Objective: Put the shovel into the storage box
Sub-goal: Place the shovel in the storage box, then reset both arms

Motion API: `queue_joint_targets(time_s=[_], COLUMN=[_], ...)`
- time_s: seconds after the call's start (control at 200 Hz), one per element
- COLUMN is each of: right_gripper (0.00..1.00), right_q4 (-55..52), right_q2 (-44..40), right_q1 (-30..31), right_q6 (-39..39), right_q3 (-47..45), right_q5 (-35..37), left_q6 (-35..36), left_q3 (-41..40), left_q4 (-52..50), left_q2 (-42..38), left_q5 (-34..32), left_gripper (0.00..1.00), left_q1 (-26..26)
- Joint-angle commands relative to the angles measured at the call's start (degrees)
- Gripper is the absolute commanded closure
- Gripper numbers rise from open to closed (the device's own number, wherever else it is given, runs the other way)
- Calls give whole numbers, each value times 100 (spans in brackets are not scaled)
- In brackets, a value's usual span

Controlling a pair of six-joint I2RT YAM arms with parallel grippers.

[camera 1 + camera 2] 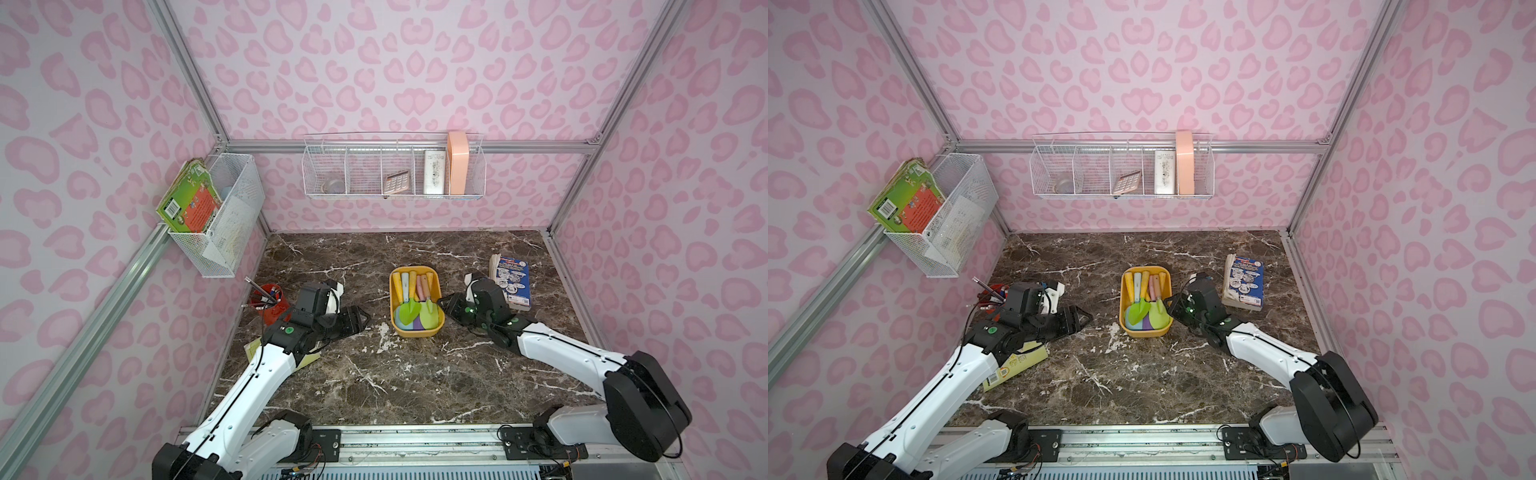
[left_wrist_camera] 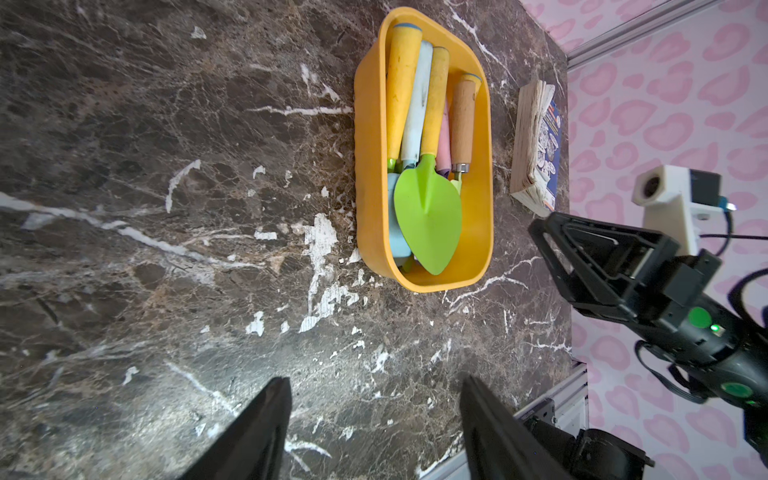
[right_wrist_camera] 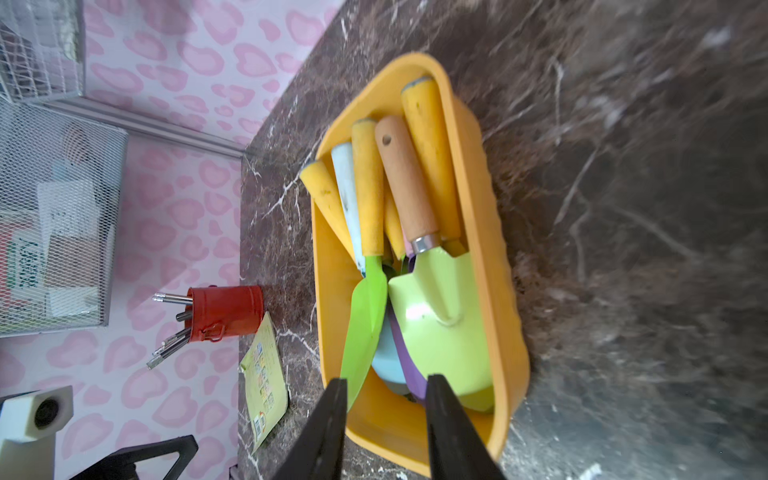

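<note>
Worktop: dark veined marble. Box sits mid-worktop — shallow yellow plastic, rounded corners. You see the wood-handled, pale-green shovel lying inside on the pile, handle toward the far edge, so it fits lengthwise. Right gripper hovers over the box's near end, jaws apart, empty. Left gripper gapes, empty — left of the box.

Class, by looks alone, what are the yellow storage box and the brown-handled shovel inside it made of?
Storage box: probably plastic, smooth, moulded rounded corners. Brown-handled shovel: handle looks wooden, grain visible; shiny metal collar; glossy pale-green blade, perhaps painted metal.
</note>
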Motion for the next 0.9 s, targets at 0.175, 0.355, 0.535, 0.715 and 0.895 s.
queue_joint_targets(time_s=[0.175, 0.355, 0.535, 0.715, 0.895], right_gripper=[3, 1, 1, 1, 1], right_q4=[-714, -873, -872, -806, 1287], right_q2=[-801, -1086, -1149, -953, -1353], right_q1=[-484, -960, -1297, -1409, -1418], right_q6=[-1553, -2416, -3121, -3699, -4688], right_q3=[84, 268, 558, 751, -722], right_q5=[1065, 1408, 1356, 2011, 3347], left_q6=[597, 1146, 1674, 2509, 3442], left_q3=[544, 938, 1190, 850, -99], left_q4=[-475, -560, -329, 366, 1974], left_q2=[246, 419, 401, 239, 63], left_q5=[-897, -1920, -2645, -3714, -4642], left_gripper=[1, 1, 2, 1, 2], left_q1=[-18, -25, -20, -24, 134])
